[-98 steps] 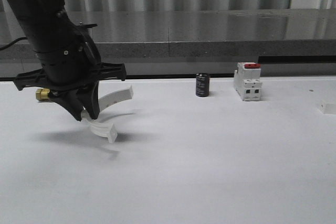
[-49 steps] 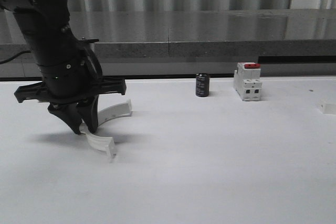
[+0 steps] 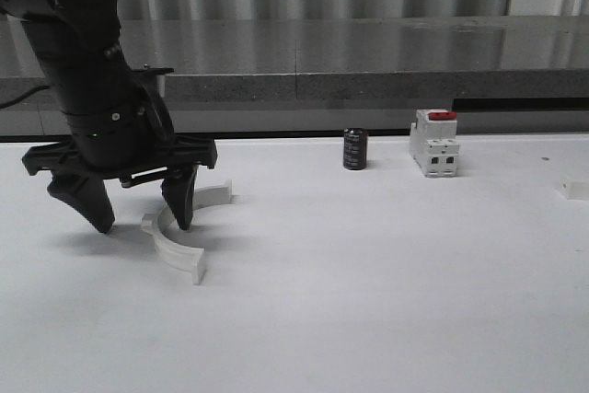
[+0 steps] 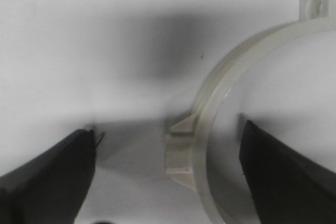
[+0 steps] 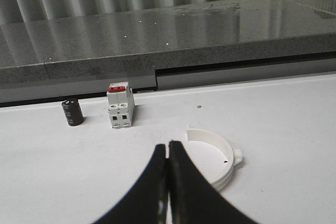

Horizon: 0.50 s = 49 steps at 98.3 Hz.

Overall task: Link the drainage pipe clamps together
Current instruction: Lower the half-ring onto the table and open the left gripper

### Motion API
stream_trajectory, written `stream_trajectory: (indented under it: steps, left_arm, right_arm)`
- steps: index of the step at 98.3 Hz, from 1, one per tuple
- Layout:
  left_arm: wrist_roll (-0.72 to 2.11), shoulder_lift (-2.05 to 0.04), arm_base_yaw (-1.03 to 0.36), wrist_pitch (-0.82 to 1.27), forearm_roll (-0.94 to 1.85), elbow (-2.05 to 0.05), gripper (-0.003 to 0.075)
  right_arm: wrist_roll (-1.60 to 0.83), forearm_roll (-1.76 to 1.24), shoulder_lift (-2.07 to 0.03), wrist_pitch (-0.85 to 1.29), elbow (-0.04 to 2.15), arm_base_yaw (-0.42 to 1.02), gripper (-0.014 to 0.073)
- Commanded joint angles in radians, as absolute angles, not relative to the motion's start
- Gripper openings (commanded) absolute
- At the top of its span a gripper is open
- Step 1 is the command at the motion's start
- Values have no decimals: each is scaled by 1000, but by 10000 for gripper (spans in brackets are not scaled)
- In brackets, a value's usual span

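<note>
Where jaws gape (left gripper (image 3: 141, 213)), clamp (image 3: 179, 227) between.

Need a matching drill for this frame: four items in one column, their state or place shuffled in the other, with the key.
Items:
1. left pincer
2. right pincer
3. small black cylinder
4. white boxy breaker with a red top

States or places:
A. shut, holding nothing
B. standing near the back edge of the white table, right of the black cylinder
C. open, its fingers on either side of a white plastic semicircular clamp half lying on the table
D. upright, between the clamp half and the breaker in the front view

Pairs: 1-C, 2-A, 3-D, 4-B
</note>
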<state>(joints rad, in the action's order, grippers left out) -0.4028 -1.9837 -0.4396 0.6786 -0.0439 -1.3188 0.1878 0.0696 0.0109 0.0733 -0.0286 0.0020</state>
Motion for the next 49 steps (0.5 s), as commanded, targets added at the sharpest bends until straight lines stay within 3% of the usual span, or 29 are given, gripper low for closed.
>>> stream_trajectory:
  steps: [1,28,49]
  left_arm:
    - [-403,-1877,-445,662,-66,-1345,563]
    - [-403,-1626,-432,639,-148,-1251,563]
    - [-358,-1363,-310,610,-150,-1114,563]
  right_arm:
    - [174,72,25,-9,-9,-4,-67]
    - [174,72,25,-9,-9,-4,-67]
    - [174,72,25,-9,-9,-4,-67]
